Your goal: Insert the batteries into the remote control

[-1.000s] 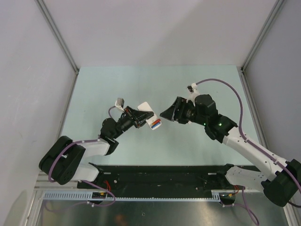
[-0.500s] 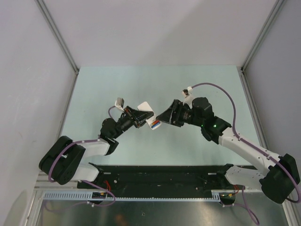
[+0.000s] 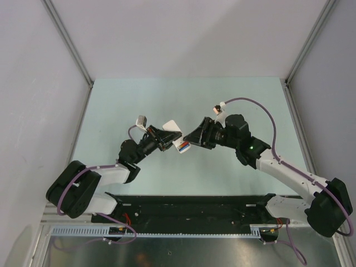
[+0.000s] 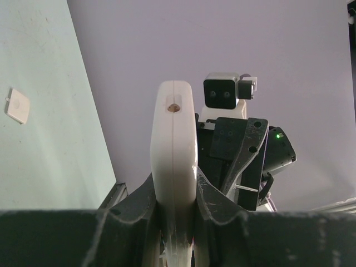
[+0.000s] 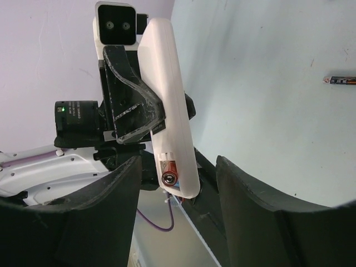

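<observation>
Above the pale green bench (image 3: 139, 100), the slim white plastic remote control (image 5: 167, 94), likely light, rigid and slippery, is clamped mid-length, a sound hold, by the left end effector (image 4: 173, 181). The right end effector (image 5: 177, 167) gapes empty around the remote's open end, beside a seated red cylindrical battery (image 5: 169, 177). A thin dark battery (image 5: 340, 80) lies well clear of the remote.

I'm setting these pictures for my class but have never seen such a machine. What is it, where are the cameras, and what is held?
Two robot arms work at a pale green table. One picture looks down from above; the others come from a camera on each wrist. The left gripper is shut on the white remote control, held off the table, with a red battery showing in its open end. The right gripper is open, close to that end. A loose battery and a small white square piece, perhaps the cover, lie on the table.
</observation>
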`<state>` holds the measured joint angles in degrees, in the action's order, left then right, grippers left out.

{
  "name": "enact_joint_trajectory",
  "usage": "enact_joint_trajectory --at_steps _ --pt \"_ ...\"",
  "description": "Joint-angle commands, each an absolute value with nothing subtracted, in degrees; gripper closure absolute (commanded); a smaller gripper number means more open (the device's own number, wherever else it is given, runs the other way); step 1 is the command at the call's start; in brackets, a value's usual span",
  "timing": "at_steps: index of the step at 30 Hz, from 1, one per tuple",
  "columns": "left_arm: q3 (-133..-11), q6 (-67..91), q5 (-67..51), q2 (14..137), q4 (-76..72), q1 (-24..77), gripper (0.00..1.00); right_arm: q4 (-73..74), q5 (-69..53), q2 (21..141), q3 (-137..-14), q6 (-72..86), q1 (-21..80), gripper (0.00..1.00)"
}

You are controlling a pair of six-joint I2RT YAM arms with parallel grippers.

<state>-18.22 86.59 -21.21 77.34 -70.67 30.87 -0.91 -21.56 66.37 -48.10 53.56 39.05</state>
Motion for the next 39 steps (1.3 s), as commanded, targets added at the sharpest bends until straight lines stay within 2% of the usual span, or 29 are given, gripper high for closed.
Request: enact_joint_trajectory --at_steps 1,19,25,33,39 --pt "-20.13 87.36 -21.18 75.59 -74.97 30.67 1.00 -2.64 -22.24 66.88 -47.90 53.53 39.29 0.41" --pt "-20.30 87.54 -20.83 75.41 -75.06 30.59 1.00 -4.13 -22.15 68.55 -47.20 54.05 40.69 0.47" --pt "-20.13 87.45 -20.83 75.41 -75.15 30.59 1.00 -4.57 -22.06 68.03 -47.29 54.23 40.69 0.44" --pt "-19.78 87.19 -20.57 75.67 -75.15 30.50 1.00 -5.36 -22.32 66.09 -47.29 55.28 40.08 0.36" --pt "-19.60 86.75 -19.95 75.24 -75.15 30.59 1.00 -7.37 -23.03 64.61 -46.76 56.95 39.82 0.36"
